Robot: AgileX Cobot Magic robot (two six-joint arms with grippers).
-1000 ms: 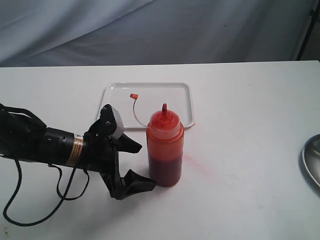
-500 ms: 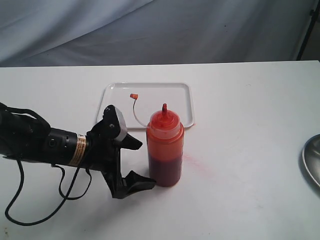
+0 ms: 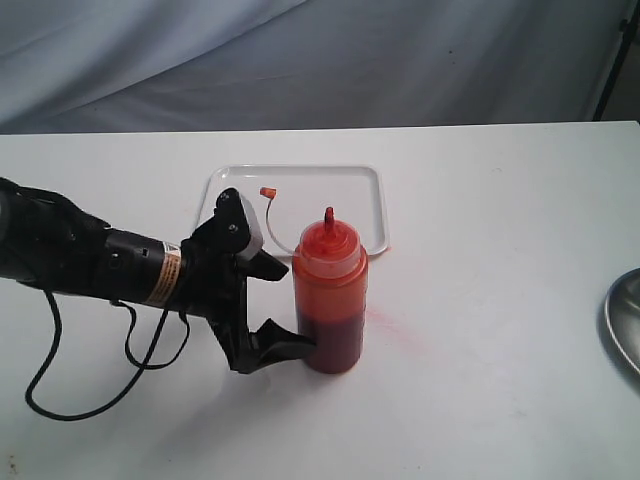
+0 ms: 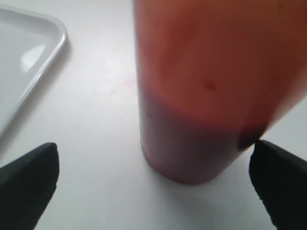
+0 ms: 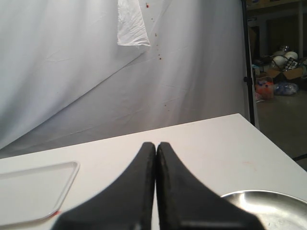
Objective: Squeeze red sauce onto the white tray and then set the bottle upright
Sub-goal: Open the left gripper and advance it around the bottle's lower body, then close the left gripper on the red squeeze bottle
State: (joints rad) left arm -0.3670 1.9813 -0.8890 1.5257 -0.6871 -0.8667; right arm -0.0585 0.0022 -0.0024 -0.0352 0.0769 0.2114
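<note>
The bottle (image 3: 328, 295) stands upright on the table just in front of the white tray (image 3: 345, 195), with its small cap (image 3: 268, 192) hanging on a tether over the tray. Dark red sauce (image 3: 331, 343) fills its lower part; no blobs show on the tray. My left gripper (image 3: 292, 308) is open, with one finger on each side of the bottle's lower half. In the left wrist view the bottle (image 4: 206, 96) fills the space between the fingers (image 4: 29, 179), and a corner of the tray (image 4: 29, 52) shows. My right gripper (image 5: 156, 146) is shut on nothing, up off the table.
A grey metal dish (image 3: 625, 320) sits at the table's right edge and shows below the right gripper as dish (image 5: 268, 206). A faint pink smear (image 3: 395, 325) marks the table to the right of the bottle. A grey cloth hangs behind the table.
My left gripper has risen slightly, and its open fingers still flank the bottle's lower half. The bottle has not moved.
</note>
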